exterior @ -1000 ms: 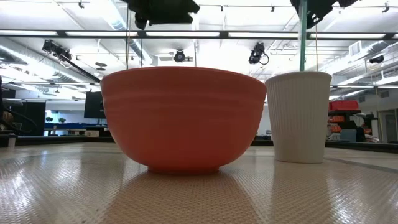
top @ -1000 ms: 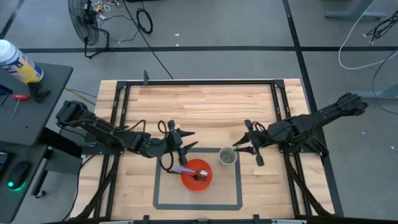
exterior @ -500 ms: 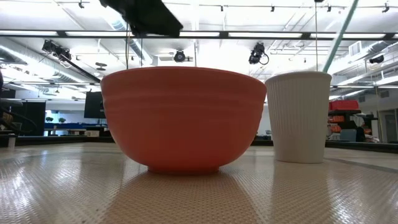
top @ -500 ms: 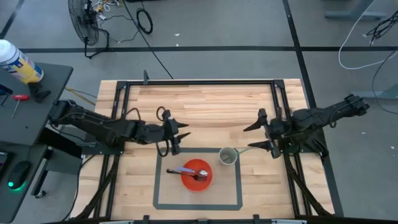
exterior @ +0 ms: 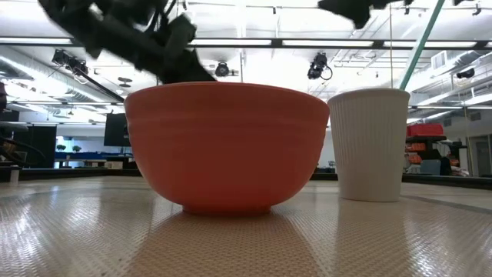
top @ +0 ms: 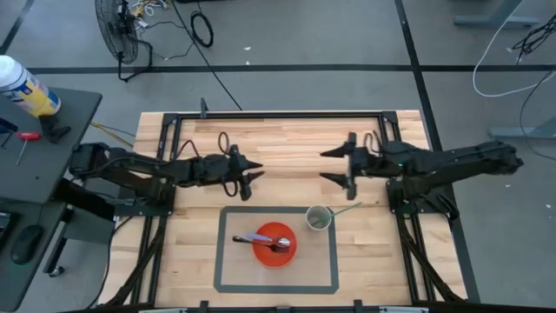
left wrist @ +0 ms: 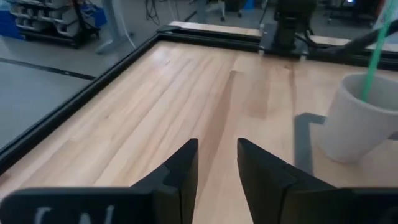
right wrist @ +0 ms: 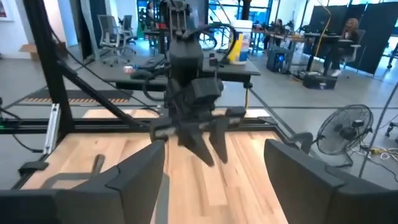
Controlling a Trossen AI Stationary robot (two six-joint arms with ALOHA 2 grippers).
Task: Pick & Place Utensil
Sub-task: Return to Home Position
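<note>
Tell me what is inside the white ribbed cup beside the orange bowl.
A green straw stands in the white ribbed cup, leaning out over its rim. The cup's wall hides the straw's lower end and anything else at the bottom.

Down at table height the orange bowl (exterior: 227, 146) walls off everything inside it, and from overhead the utensil (top: 261, 240) lying across it is too small to name for sure. The green straw (exterior: 421, 38) shoots out past the top edge, its lower end sunk out of sight in the white cup (exterior: 369, 142). The left arm (exterior: 115, 35) and right arm (exterior: 354, 9) are dark smears up top, and the left wrist view clips the cup at its edge.
</note>
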